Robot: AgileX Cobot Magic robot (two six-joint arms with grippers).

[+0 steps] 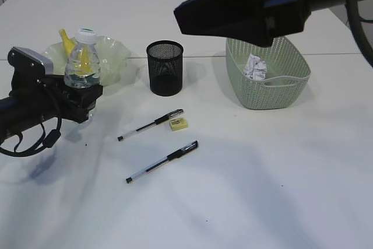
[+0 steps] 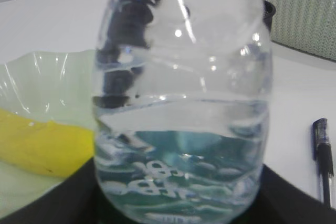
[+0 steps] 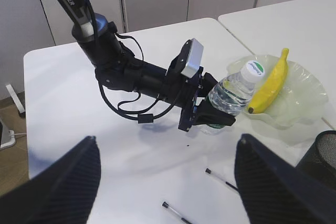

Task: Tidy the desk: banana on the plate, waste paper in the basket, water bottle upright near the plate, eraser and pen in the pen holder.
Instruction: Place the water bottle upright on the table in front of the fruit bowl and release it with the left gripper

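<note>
Now my left gripper (image 1: 87,98) grasps the clear plastic water bottle (image 1: 83,60) near the tabletop's left edge; my right gripper (image 3: 165,182) hangs released.

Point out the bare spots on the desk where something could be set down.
Bare: the desk near the camera, below the two pens, and the stretch right of the basket. Crowded: the back left, where plate, water bottle, left tool and pen holder cluster.
</note>
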